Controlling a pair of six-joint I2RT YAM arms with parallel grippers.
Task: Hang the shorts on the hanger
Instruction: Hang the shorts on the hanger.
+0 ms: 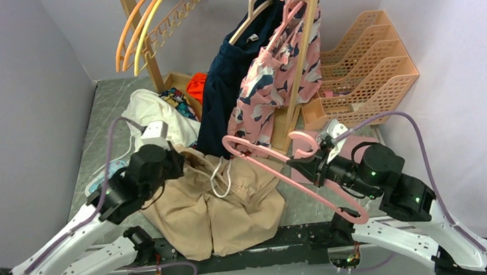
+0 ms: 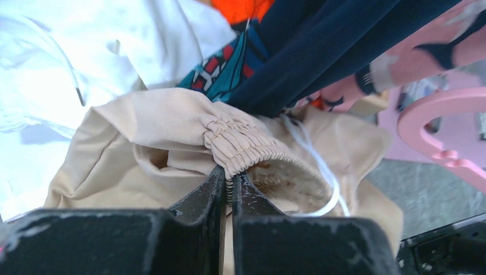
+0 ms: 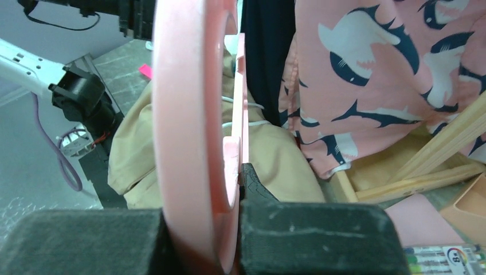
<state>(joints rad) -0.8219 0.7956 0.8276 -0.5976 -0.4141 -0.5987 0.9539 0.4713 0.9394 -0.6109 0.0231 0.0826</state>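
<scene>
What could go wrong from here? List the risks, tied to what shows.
The left gripper pinches only the waistband edge of the shorts; the fabric may slip out on lifting.
The loose white drawstring lies near the hanger in the right gripper and could snag on it.
The navy garment hangs close over the waistband and might be dragged along.

grey table [image 1: 99,101], shorts [image 1: 234,212] heaped on it — white garment [image 1: 147,110] behind
</scene>
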